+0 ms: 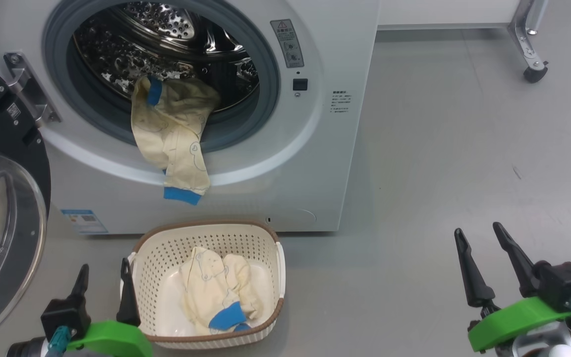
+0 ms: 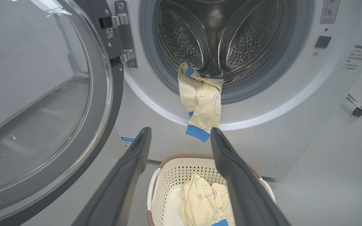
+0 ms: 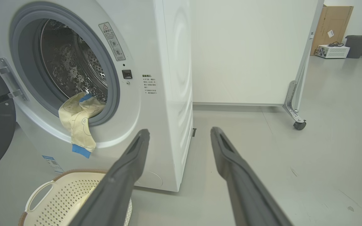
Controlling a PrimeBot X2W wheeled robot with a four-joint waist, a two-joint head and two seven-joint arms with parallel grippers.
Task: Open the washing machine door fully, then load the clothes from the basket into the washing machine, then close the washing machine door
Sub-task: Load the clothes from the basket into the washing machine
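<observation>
The white washing machine [image 1: 315,163] stands ahead with its door [image 1: 3,213] swung wide open to the left. One cream garment with blue cuffs [image 1: 176,139] hangs half out of the drum opening over the grey rim. Below it sits the cream basket [image 1: 206,238], holding another cream garment with a blue cuff [image 1: 221,290]. My left gripper [image 1: 104,275] is open, low beside the basket's left side, nothing between its fingers. My right gripper [image 1: 479,238] is open over bare floor, well right of the basket. The left wrist view shows the hanging garment [image 2: 201,100] and basket [image 2: 174,171].
Grey floor [image 1: 454,148] stretches to the right of the machine. A white partition on a castor foot [image 1: 533,69] stands at the back right. In the right wrist view a cardboard box [image 3: 331,28], a white device and a dark bin [image 3: 357,45] sit far behind.
</observation>
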